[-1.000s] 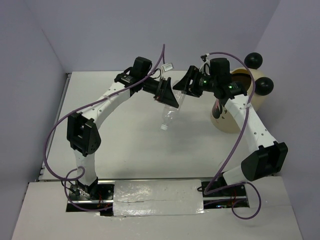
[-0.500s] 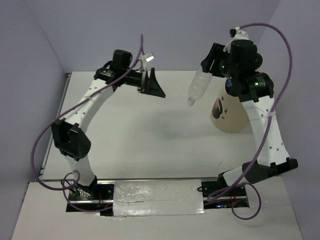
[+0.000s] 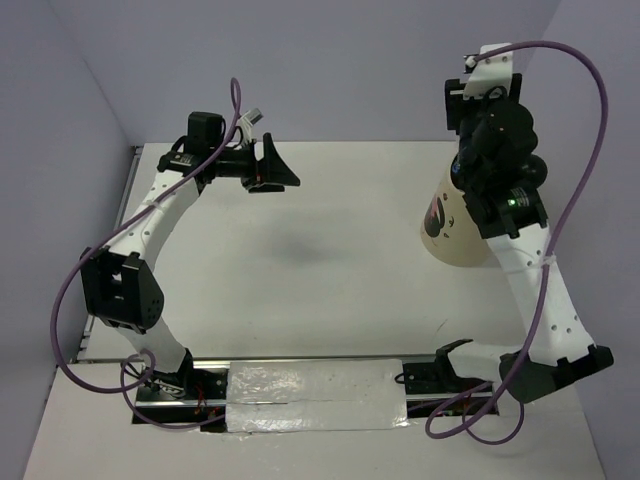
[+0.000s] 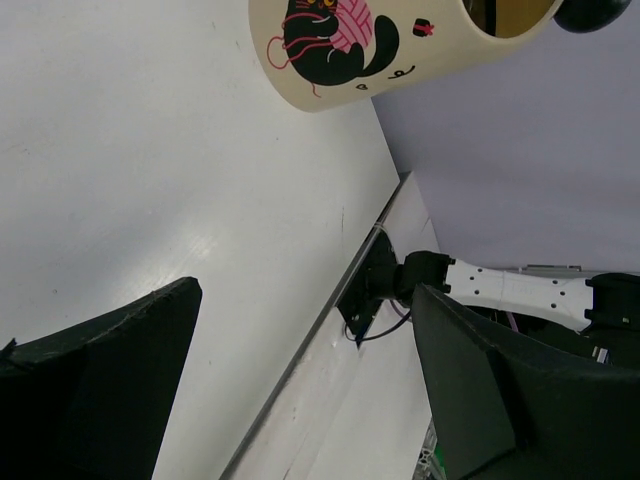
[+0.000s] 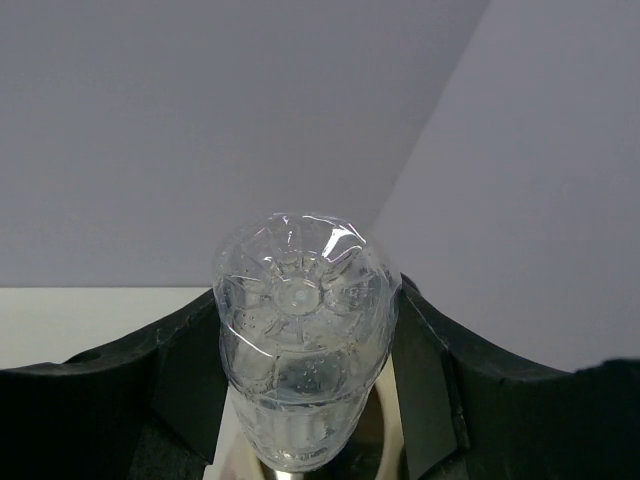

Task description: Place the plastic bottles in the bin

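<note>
Cream bin (image 3: 447,235) stands at the right of the top view, my right arm (image 3: 520,260) poised over it. Left wrist view: left gripper (image 4: 300,380) is spread apart, empty. Right wrist view: right gripper (image 5: 305,400) clamps a clear bottle (image 5: 300,300), base toward me, presumably for dropping

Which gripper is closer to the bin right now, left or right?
Right. The right gripper hangs over the bin, shut on a clear plastic bottle pointing neck-down toward it. The left gripper is open and empty, far across the table toward its left side.
</note>
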### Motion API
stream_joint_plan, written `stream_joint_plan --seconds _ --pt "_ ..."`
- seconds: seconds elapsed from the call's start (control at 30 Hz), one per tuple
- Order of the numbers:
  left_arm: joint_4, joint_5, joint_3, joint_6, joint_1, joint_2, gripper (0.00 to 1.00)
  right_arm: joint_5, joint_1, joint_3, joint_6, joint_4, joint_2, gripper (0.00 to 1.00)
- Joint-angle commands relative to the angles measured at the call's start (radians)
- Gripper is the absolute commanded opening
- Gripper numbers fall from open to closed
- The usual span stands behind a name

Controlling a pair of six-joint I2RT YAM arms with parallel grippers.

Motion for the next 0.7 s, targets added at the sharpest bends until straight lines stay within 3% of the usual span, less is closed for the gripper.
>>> stream_joint_plan --seconds 0.0,0.27,0.4,0.5,0.53,0.57,0.63,0.67 --pt "0.087 0.018 -0.014 -0.041 0.001 -0.048 0.99 0.143 0.010 -0.112 -0.249 0.250 0.029 0.44" --pt "0.115 0.029 -0.051 -0.060 0.001 -0.050 0.99 0.221 0.015 -0.452 -0.377 0.507 -0.019 0.46" --pt "0.098 0.029 -0.045 -0.043 0.001 -0.050 0.99 0.251 0.015 -0.543 -0.348 0.523 -0.052 0.54" --pt "0.092 0.029 -0.044 -0.037 0.001 -0.048 0.99 0.262 0.015 -0.565 -0.291 0.480 -0.075 0.72" --pt "0.092 0.032 -0.044 -0.037 0.001 -0.047 0.99 0.264 0.013 -0.565 -0.264 0.472 -0.080 0.84" --pt "0.090 0.035 -0.040 -0.037 0.001 -0.044 0.99 0.271 0.015 -0.559 -0.250 0.452 -0.089 0.90" --pt "0.095 0.038 -0.040 -0.038 0.001 -0.043 0.99 0.284 0.015 -0.545 -0.231 0.443 -0.092 1.00" --pt "0.096 0.039 -0.040 -0.038 0.001 -0.043 0.99 0.285 0.015 -0.516 -0.224 0.422 -0.094 1.00"
